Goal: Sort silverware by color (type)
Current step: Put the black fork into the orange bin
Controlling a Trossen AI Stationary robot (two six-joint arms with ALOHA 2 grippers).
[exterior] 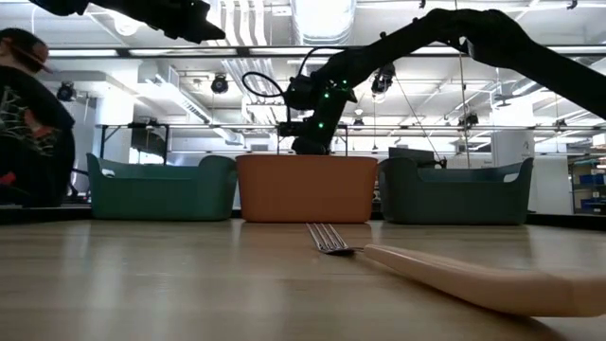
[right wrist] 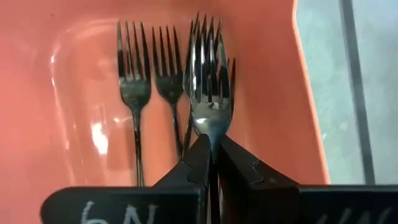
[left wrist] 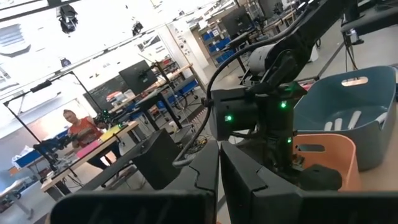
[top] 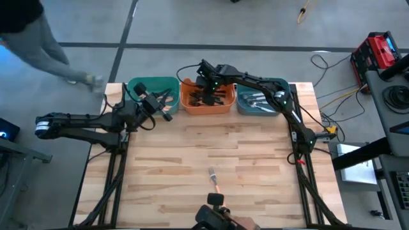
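Fork pinched over the orange bin.

Right claw (right wrist: 211,146) clamped on a fork (right wrist: 210,93) at its neck, tines pointing straight away, long axis in line with the fingers, directly above other forks lying parallel in the orange bin (top: 206,102). Left claw (top: 167,110) shut, hovering at the green bin (top: 137,85). One orange-handled fork (top: 213,179) left on the tabletop (top: 204,147), roughly midway between arms.

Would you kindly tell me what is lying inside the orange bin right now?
Dark forks lie on the floor of the orange bin. The right gripper, shut on another fork, hangs above them and covers part of the pile, so a full count is not possible.
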